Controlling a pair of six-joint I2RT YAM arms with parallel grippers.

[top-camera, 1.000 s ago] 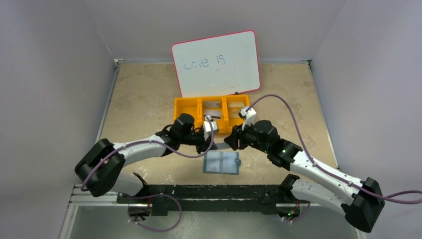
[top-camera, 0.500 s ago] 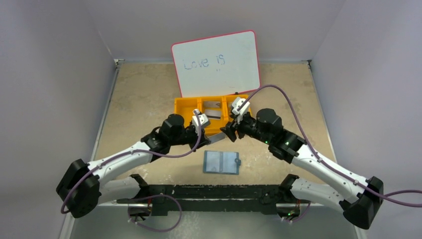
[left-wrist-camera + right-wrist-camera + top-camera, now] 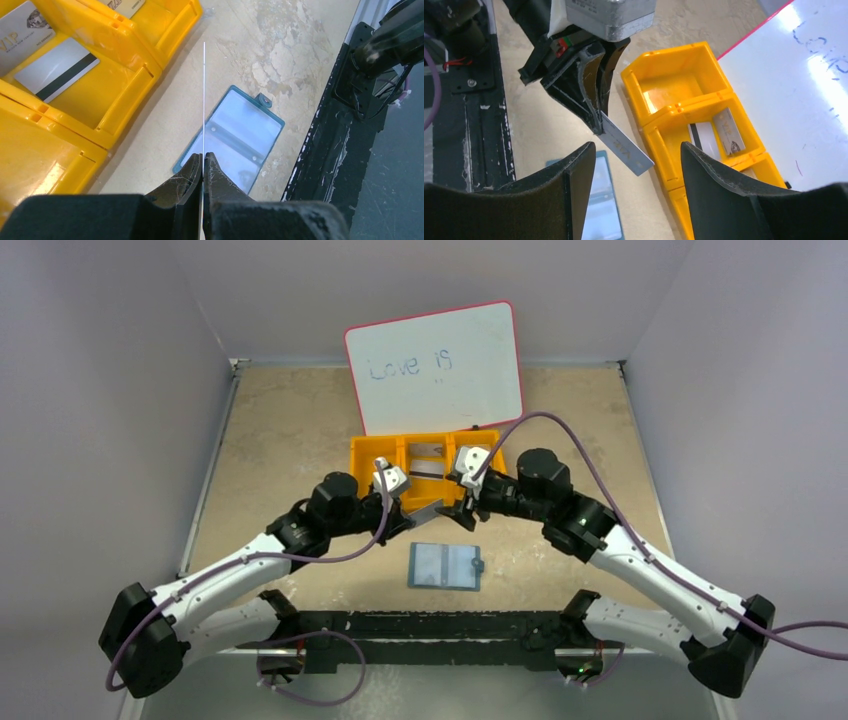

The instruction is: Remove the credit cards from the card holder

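The teal card holder (image 3: 446, 565) lies open and flat on the table near the front edge, its pale blue inside up (image 3: 240, 135) (image 3: 603, 200). My left gripper (image 3: 410, 508) (image 3: 203, 157) is shut on a grey credit card (image 3: 426, 512) (image 3: 626, 150), held above the table between the card holder and the bin; its own wrist view shows the card edge-on as a thin line (image 3: 204, 90). My right gripper (image 3: 466, 514) (image 3: 638, 145) stands open just right of that card, holding nothing. More credit cards (image 3: 428, 450) (image 3: 57, 75) (image 3: 706, 140) lie in the orange bin.
The orange three-compartment bin (image 3: 370, 455) (image 3: 120, 65) (image 3: 674, 65) sits just behind both grippers. A pink-rimmed whiteboard (image 3: 435, 365) (image 3: 804, 65) leans behind it. The black rail (image 3: 430, 625) (image 3: 340, 125) runs along the table's near edge.
The right gripper's jaws have spread and no longer hold the card. The left gripper, still shut on the card, has shifted left and back towards the bin; the right wrist followed leftwards.
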